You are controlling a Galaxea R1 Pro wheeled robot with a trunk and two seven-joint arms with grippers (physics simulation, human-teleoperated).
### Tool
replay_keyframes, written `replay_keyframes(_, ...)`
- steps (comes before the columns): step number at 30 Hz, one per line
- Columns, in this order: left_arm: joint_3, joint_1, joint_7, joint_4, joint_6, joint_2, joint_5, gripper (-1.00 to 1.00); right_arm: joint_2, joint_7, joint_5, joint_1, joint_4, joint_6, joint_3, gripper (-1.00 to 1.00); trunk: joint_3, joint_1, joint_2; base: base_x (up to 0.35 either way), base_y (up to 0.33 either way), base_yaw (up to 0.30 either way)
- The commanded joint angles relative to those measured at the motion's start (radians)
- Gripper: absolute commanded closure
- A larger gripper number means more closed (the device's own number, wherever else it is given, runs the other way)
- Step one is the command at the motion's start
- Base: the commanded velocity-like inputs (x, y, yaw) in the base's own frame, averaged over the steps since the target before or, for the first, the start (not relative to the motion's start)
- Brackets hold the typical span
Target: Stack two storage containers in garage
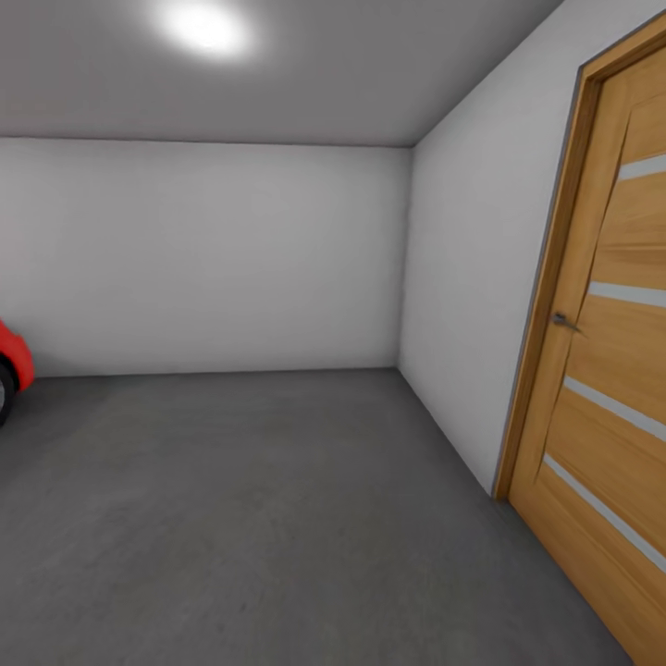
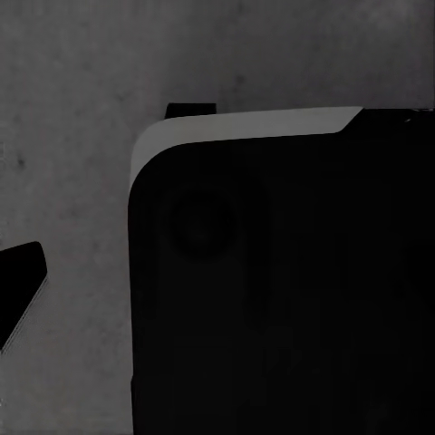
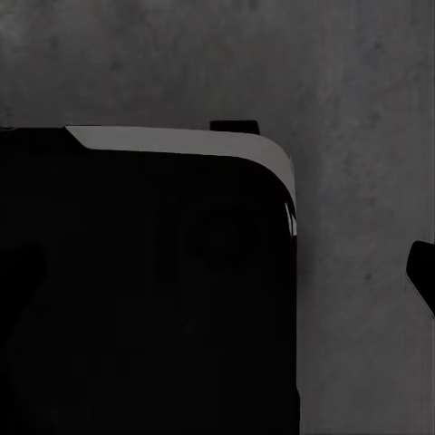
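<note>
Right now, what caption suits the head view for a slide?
Bare garage: grey concrete floor, pale walls, wooden door at right, red car's edge at left.

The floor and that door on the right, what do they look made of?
The floor looks like matte grey concrete, judging by its mottled, seamless surface. The door looks like orange-toned wood or veneer, showing grain, with pale, possibly frosted-glass strips and a metal handle.

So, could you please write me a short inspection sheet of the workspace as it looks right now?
Surface: dark grey mottled concrete floor, matte.
Job's things: nothing seen.
Clutter: nothing seen.
Grippers: jaws cannot be judged; the wrist views show dark robot bodywork over concrete.
Cables: nothing seen.
Surroundings: plain pale walls, ceiling light, orange-wood door with handle on the right, part of a red vehicle at the left edge.
</note>
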Motion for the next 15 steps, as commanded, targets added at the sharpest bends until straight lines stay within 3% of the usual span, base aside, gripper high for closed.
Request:
replay_keyframes(1, 0.0, 0.0, 0.0, -0.001, -0.002, 0.0, 0.001, -1.0, 0.0, 0.0, 0.001, 0.0, 0.001, -0.005, -0.002, -1.0, -0.001, 0.001, 0.0, 0.323, 0.0, 0.0)
replay_keyframes(15, 0.0, 0.0, 0.0, -0.001, -0.002, 0.0, 0.001, -1.0, 0.0, 0.0, 0.0, 0.0, 0.001, -0.004, -0.003, -1.0, -0.001, 0.001, 0.0, 0.323, 0.0, 0.0)
